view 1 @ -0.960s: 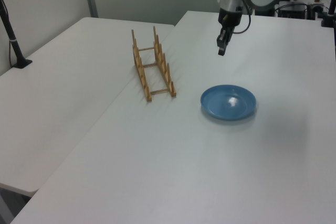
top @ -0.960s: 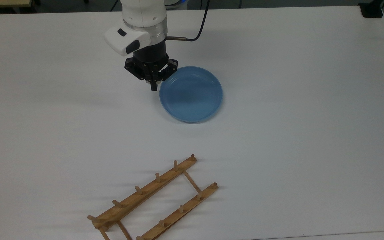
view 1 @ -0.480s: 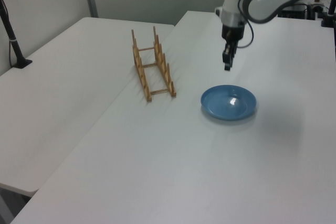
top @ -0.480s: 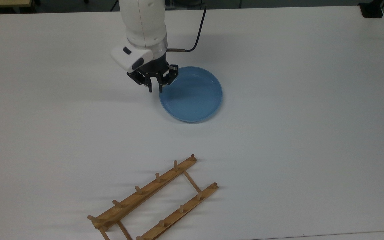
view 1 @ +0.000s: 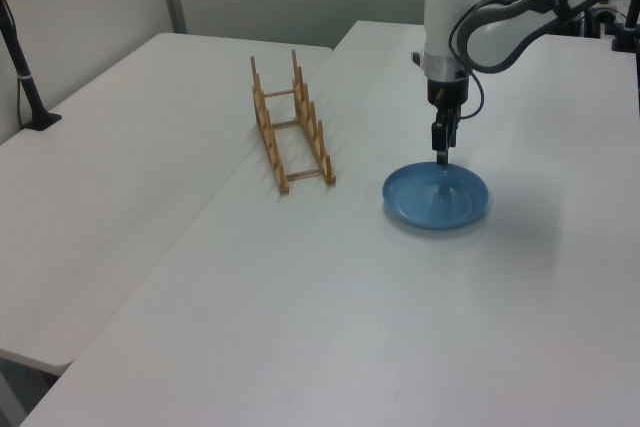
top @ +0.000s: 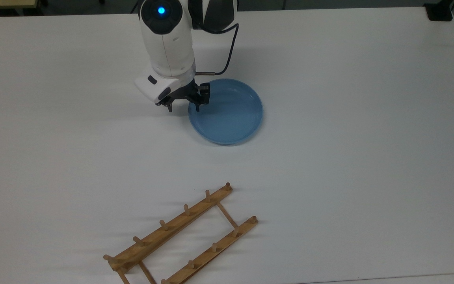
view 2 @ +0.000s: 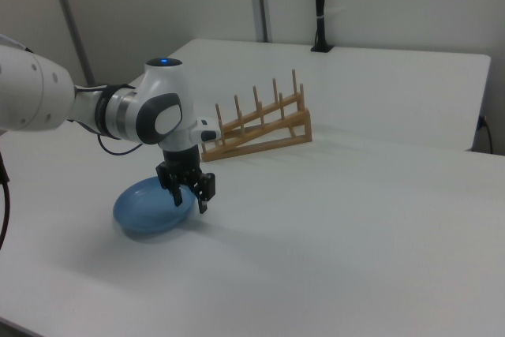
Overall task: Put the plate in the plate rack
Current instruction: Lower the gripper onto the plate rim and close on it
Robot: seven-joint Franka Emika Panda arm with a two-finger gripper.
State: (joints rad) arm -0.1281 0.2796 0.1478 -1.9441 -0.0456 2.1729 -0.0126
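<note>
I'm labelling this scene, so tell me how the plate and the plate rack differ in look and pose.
The plate is round, glossy and light blue; the plate rack is long, light-brown wood.
The plate is one solid shallow dish; the plate rack is an open frame of two rails, thin crossbars and upright pegs.
The gripper hangs open at the plate's rim, on the top view's left; the plate rack stands apart from both.
Both rest on the white table.

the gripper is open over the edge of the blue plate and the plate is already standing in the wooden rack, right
Not quite. The gripper is open over the plate's edge, but the plate lies flat on the table, well apart from the plate rack; the top view shows this.
</note>
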